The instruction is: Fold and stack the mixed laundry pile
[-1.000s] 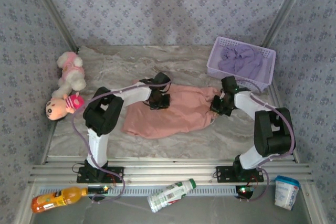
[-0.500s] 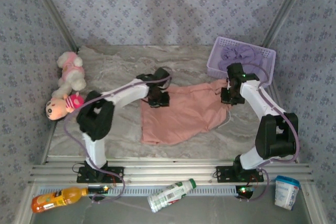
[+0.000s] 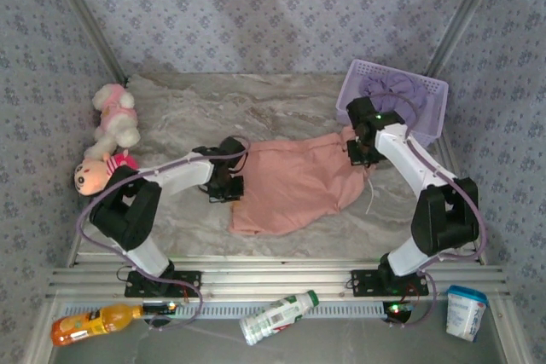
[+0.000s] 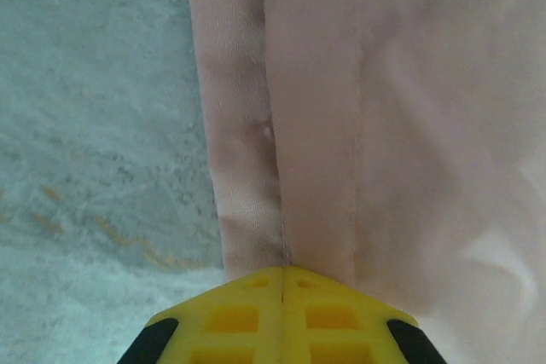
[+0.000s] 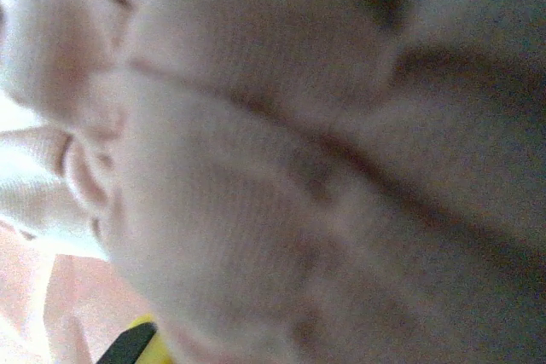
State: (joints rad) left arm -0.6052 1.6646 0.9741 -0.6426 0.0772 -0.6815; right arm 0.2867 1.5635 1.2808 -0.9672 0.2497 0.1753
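The salmon-pink shorts (image 3: pixel 294 185) lie spread on the marble table (image 3: pixel 188 112), their white drawstring (image 3: pixel 372 196) trailing off the right side. My left gripper (image 3: pixel 227 187) sits at their left edge. In the left wrist view its yellow jaws (image 4: pixel 283 272) are pressed together right at the end of the hem (image 4: pixel 247 202), and the cloth ahead lies flat. My right gripper (image 3: pixel 359 153) is shut on the shorts' far right corner beside the basket. Bunched pink cloth (image 5: pixel 281 168) hides its jaws in the right wrist view. The lavender shirt (image 3: pixel 391 91) lies crumpled in the basket.
The lavender mesh basket (image 3: pixel 432 89) stands at the back right, close to my right arm. Two plush toys (image 3: pixel 113 121) lie along the left edge. Past the near rail are an orange bottle (image 3: pixel 90 321), a white bottle (image 3: pixel 277 314) and a tub (image 3: pixel 466 311).
The shorts were drawn rightwards into a narrower shape. My left gripper slid left and nearer, from their top edge to their left edge. My right gripper rose towards the basket with its corner.
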